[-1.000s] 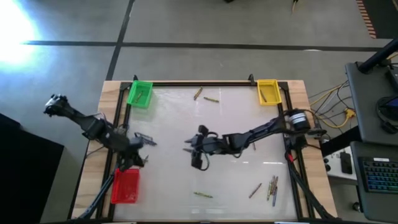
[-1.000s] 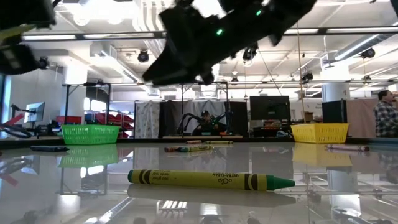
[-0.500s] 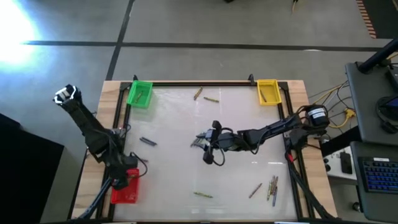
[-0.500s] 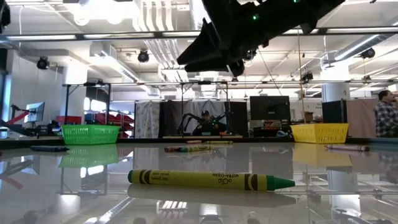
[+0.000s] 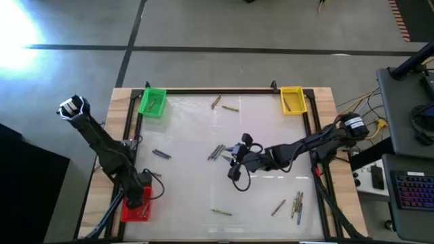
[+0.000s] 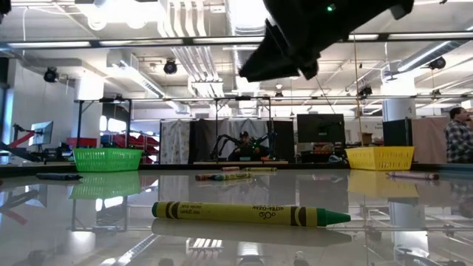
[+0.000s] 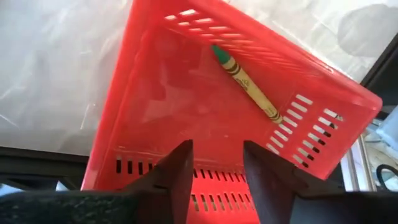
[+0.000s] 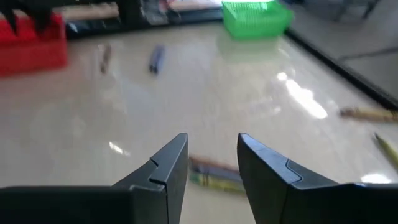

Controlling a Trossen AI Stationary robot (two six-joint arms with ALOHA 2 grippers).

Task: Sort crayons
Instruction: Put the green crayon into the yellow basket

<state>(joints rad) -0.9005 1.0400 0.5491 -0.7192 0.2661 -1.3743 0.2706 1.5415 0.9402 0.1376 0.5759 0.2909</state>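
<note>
Now our left gripper (image 7: 214, 171) hangs spread over the red bin (image 5: 137, 204), a crayon (image 7: 245, 81) dropped inside (one sorted); our right gripper (image 5: 231, 158), also spread, has retreated from mid-table crayons (image 5: 216, 152).

I'm working in what looks like a robotics lab or an open industrial workshop. Looking level across the glossy table (image 6: 414, 222), I see a high ceiling with exposed ducts (image 6: 194, 29) and hung strip lights (image 6: 126, 44). Behind it are dark curtained partitions (image 6: 177, 140), a monitor (image 6: 320, 129) on a bench, another robot rig (image 6: 242, 145) (two-armed, like mine) and a person (image 6: 459, 134) standing at the far edge. From above, the bare concrete floor (image 5: 203, 24), loose cables (image 5: 363, 112) and a keyboard (image 5: 413, 190) beside my table fit that.
</note>
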